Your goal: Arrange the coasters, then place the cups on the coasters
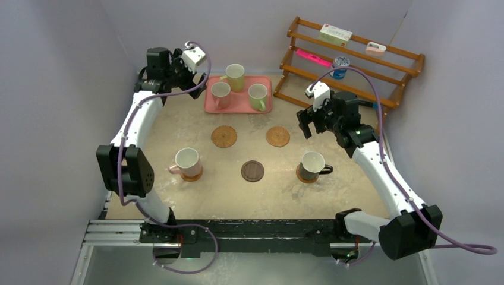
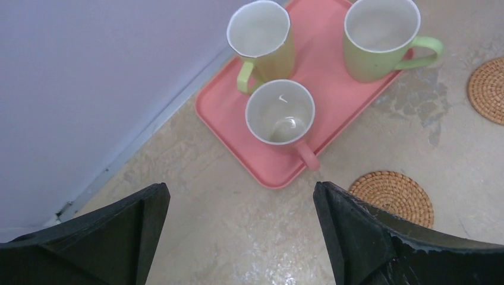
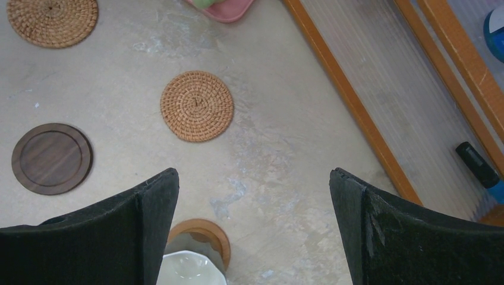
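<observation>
Left gripper [image 2: 239, 193] fingers stand fully apart and hold nothing, above the table just short of the pink tray [image 2: 324, 77]. The right gripper [image 3: 254, 178] is likewise spread wide and empty, near the wooden rack [image 1: 356, 65].

Three glazed mugs stand on the tray: pale yellow mug [image 2: 261, 41], pink mug [image 2: 279, 113] and green mug [image 2: 380, 38].

The second pink mug [image 1: 187, 160] sits on the near-left coaster [image 1: 196, 176], and the black mug [image 1: 312, 164] on the near-right coaster [image 3: 205, 228].

The left woven coaster [image 1: 224, 136], right woven coaster [image 1: 277, 136] and smooth dark wooden coaster [image 1: 252, 171] lie bare, flat and round.
</observation>
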Robot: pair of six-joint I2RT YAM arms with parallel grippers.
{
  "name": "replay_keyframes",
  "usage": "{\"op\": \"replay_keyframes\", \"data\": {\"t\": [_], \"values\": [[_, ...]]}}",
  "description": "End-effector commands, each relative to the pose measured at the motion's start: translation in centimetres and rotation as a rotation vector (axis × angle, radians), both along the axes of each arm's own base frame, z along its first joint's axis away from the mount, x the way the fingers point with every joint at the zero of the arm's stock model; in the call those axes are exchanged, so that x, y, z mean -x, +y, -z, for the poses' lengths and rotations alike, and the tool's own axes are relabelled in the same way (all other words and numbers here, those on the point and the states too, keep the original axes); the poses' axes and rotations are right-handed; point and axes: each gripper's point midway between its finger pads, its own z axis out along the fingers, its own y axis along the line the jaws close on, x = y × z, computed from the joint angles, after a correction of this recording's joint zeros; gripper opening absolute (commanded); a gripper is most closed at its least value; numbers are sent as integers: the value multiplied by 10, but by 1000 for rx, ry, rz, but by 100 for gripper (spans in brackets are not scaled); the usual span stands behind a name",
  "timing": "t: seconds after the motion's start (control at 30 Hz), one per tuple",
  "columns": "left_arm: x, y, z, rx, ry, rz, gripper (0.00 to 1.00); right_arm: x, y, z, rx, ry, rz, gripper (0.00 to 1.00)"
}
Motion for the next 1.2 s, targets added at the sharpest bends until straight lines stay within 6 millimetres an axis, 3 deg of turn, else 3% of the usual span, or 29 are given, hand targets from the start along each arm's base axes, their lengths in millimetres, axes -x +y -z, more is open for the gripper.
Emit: {"op": "replay_keyframes", "data": {"t": [0.0, 0.17, 0.43, 0.57, 0.8, 1.17], "values": [[-11, -17, -3, 48, -3, -9, 100, -3, -3, -6, 24, -41, -1, 98], [-18, -38, 10, 87, 22, -30, 100, -3, -3, -12, 12, -60, 5, 98], [-16, -49, 26, 191, 101, -128, 100, -4, -6, -25, -22, -127, 44, 98], [-19, -48, 37, 194, 121, -201, 100, -4, -5, -26, -35, -134, 44, 98], [-11, -57, 79, 140, 186, -250, 100, -3, -3, -20, -36, -121, 34, 98], [-23, -54, 116, 128, 195, -311, 99, -3, -4, -17, -31, -126, 39, 98]]}}
